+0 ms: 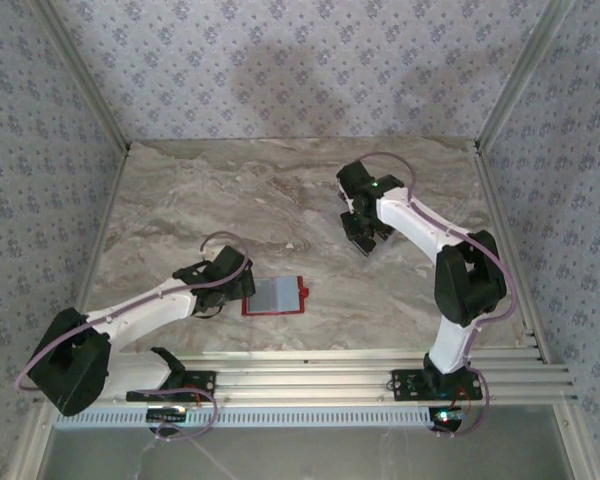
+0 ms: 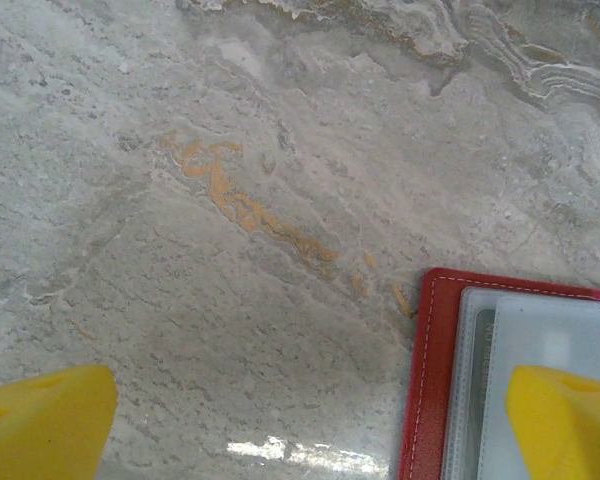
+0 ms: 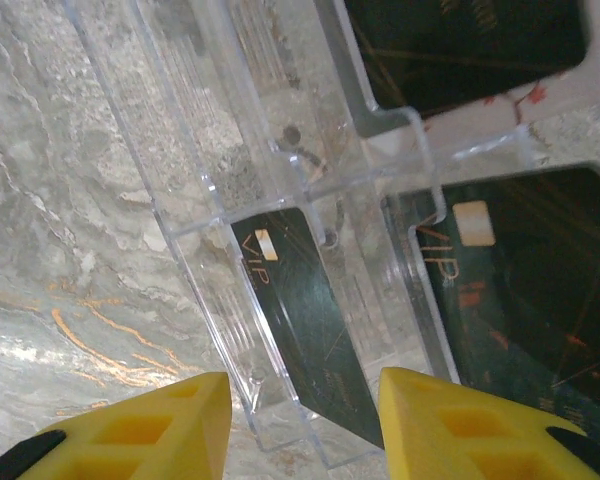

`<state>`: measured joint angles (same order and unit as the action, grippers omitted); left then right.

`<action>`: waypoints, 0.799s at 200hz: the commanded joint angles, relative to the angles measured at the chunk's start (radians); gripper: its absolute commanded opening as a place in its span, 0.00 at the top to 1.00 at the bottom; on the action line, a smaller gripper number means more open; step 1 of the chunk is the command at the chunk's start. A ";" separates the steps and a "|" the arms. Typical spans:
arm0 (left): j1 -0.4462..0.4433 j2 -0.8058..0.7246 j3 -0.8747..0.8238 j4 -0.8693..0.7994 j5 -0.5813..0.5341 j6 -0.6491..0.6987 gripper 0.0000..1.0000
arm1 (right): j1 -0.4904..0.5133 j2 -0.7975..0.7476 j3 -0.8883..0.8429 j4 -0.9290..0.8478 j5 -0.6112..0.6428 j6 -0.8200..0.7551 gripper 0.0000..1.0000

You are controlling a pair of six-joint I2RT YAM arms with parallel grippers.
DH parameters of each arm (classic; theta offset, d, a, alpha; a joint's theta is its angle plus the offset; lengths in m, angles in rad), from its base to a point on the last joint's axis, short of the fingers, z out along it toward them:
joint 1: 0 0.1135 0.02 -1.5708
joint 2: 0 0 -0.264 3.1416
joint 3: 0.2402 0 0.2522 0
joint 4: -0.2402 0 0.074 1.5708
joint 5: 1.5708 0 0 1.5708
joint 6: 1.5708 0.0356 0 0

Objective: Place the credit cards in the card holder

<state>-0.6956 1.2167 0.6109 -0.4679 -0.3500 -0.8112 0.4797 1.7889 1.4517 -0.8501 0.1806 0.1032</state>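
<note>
Card holder (image 1: 275,296) is lying open on the marble desk (image 1: 180,200) near the front edge, its red border framing translucent plastic sleeves. Left pincer (image 2: 305,425) is hovering low at the holder's corner with its fingers spread wide. The yellow fingertip (image 2: 565,420) on the wrist view's right is hanging over the holder's inner face, and the other is hanging over bare stone. Right pincer (image 3: 305,430) is hanging well apart, toward the back of the desk, over a clear plastic divider tray (image 3: 180,150). Its fingers are standing partly spread, straddling a black card (image 3: 305,320) that is leaning tilted in a narrow slot. A gap is showing on one finger's side; contact on the other side cannot be told. A second black card (image 3: 525,300) is lying in the compartment just beside that slot, and a third black card (image 3: 470,45) is lying in the compartment beyond.
</note>
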 commanded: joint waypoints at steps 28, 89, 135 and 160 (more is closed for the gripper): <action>0.005 0.007 0.020 0.003 0.009 0.019 0.00 | -0.024 0.053 0.021 -0.024 0.018 -0.025 0.55; 0.005 0.017 0.026 0.006 0.010 0.021 0.00 | -0.019 0.078 0.007 -0.024 -0.030 -0.023 0.61; 0.005 0.018 0.027 0.006 0.009 0.023 0.00 | -0.012 0.067 -0.010 -0.029 -0.046 -0.023 0.76; 0.006 0.020 0.030 0.006 0.009 0.025 0.00 | -0.013 0.061 -0.017 -0.032 -0.055 -0.025 0.78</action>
<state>-0.6956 1.2289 0.6109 -0.4671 -0.3500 -0.8005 0.4633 1.8629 1.4487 -0.8505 0.1417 0.0849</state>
